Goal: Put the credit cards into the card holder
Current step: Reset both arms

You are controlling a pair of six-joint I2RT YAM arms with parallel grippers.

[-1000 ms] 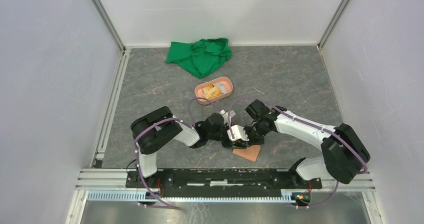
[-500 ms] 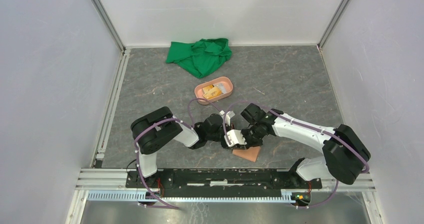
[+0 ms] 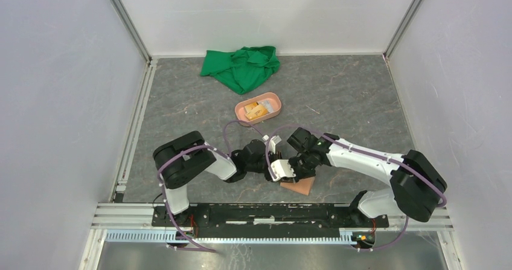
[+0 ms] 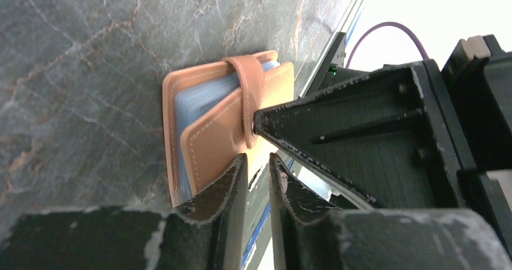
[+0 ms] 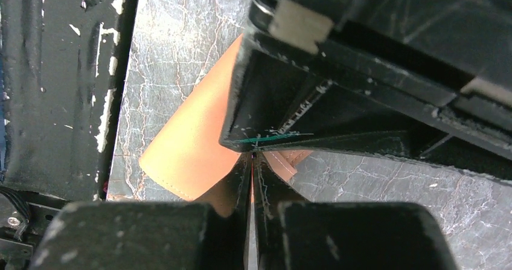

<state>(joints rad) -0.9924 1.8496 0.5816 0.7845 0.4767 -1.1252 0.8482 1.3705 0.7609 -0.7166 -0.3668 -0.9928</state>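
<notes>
The left gripper (image 4: 256, 162) hovers just left of the card holder (image 4: 211, 138). Its jaws are nearly closed, leaving a bare slit with nothing in it. The right gripper (image 5: 252, 161) meets it nose to nose, jaws pressed together on what looks like the snap end of the tab (image 4: 246, 89). The card holder lies folded on the table (image 3: 350, 95), near the front edge and just right of centre.

The step in hand seems to be closing the tab. That calls for a gentle press down on the tab while the left gripper pins the cover down, so the holder does not slide.

By count there are one card holder, at least one light-blue card (image 4: 194, 104) already inside, and no loose cards in view. Farther back lie one pink tray (image 3: 279, 104) and one green cloth (image 3: 241, 67).
</notes>
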